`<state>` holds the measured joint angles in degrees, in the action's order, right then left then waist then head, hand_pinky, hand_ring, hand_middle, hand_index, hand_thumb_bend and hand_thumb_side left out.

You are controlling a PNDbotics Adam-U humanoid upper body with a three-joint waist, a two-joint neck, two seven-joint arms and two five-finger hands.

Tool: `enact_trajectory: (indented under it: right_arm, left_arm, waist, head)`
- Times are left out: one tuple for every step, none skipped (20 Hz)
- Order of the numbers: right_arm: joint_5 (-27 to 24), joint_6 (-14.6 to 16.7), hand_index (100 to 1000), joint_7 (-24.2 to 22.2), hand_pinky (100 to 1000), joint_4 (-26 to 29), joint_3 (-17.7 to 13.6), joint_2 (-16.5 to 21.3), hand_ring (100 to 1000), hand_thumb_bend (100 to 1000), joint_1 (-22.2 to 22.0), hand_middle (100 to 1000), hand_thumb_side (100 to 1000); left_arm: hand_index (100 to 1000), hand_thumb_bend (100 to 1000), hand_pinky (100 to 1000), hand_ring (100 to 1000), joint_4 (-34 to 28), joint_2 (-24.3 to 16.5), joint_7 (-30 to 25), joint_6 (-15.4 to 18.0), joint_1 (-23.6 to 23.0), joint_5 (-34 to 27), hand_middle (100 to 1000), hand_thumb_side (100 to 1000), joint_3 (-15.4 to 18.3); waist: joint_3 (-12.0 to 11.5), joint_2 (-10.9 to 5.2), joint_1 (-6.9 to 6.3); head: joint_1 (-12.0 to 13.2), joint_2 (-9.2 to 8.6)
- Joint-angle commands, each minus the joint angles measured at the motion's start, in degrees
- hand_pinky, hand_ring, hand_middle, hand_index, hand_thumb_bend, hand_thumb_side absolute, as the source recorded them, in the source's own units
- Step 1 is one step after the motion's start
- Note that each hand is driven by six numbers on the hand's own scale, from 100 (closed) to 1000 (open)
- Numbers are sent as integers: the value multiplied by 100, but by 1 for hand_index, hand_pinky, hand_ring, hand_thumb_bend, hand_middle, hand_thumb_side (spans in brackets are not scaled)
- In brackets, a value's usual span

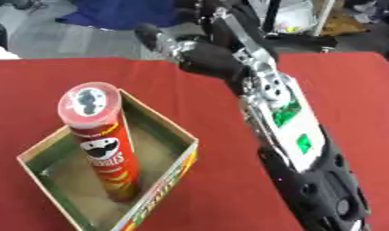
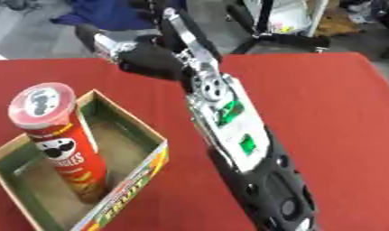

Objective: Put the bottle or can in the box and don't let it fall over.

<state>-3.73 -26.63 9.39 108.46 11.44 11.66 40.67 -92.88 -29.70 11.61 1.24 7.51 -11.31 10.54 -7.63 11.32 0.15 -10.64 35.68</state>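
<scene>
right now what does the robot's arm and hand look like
One arm shows, the right arm: a black casing near the camera, then a white and silver forearm section with two green patches, then bare silver metal joints at the wrist. The right hand is black and rounded, with silver metal showing among its fingers. No cables are clearly visible.

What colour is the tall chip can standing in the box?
The chip can is red with a pale lid, seen best in the left eye view.

Both eyes of the head camera look steeply down from close above the red-clothed table [image 1: 86,81]. They share nearly everything: the open cardboard box [image 2: 142,135], the right forearm and the floor beyond.
</scene>
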Motion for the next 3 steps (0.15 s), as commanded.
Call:
enact_trajectory:
  right_arm:
    - [-149,55,914,255,793,181,-290,328,962,500,-86,884,298]
    - [-173,77,914,331,793,177,-366,403,960,498,-170,884,303]
    - [-188,102,914,400,793,170,-435,473,960,498,-252,884,304]
  left_arm:
    - [804,200,851,857,-65,-149,33,14,4,3,784,930,93]
    - [804,199,851,857,-65,-149,36,16,-1,4,784,930,95]
    - [804,199,851,857,-64,-150,39,17,-6,5,784,930,97]
  waist:
    - [28,-130,-57]
    - [41,-131,-66]
    - [50,-132,-74]
  head:
    - [41,4]
    - [51,3]
    - [58,2]
